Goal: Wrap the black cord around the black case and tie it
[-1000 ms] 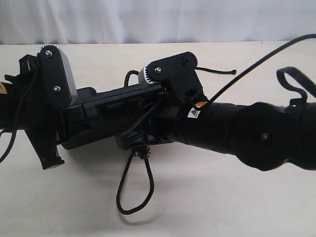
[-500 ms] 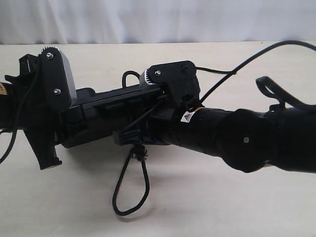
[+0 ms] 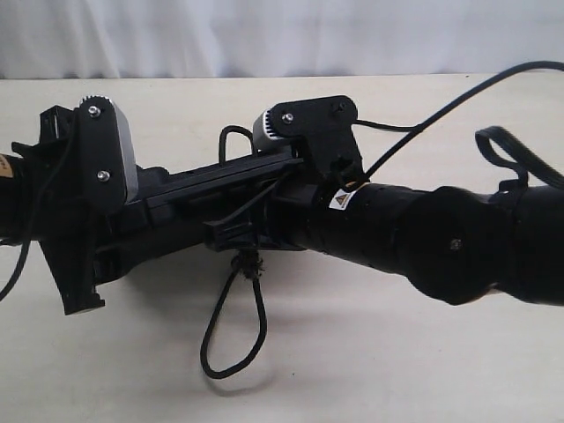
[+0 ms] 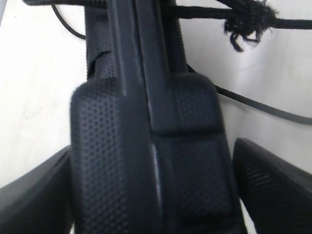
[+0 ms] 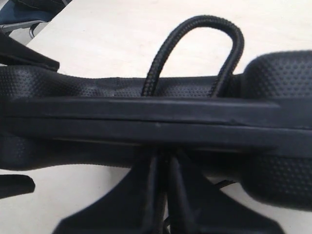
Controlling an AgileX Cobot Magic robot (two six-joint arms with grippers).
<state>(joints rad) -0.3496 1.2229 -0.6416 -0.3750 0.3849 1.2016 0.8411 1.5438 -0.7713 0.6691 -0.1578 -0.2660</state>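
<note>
The black case (image 3: 207, 189) is held off the table, tilted and nearly edge-on, between both arms. My left gripper (image 3: 132, 220) is shut on its left end; in the left wrist view the textured case (image 4: 146, 161) fills the space between the fingers (image 4: 34, 195). My right gripper (image 3: 236, 236) sits under the case's middle, fingers (image 5: 153, 195) pressed together on the black cord. The cord (image 5: 195, 29) arches over the case's far edge. Its frayed knot (image 3: 248, 263) hangs below the right gripper, with a loop (image 3: 231, 366) reaching the table. The same knot (image 4: 248, 19) shows in the left wrist view.
The pale table (image 3: 397, 352) runs under everything, with a white backdrop behind it. A smooth thin robot cable (image 3: 458, 101) arcs over the right arm (image 3: 441, 242). Another cable (image 3: 22, 256) hangs beside the left arm.
The case has tipped more edge-on and its left end has shifted with the left gripper. The knot has risen a little. The right arm swayed left, then partly back.
</note>
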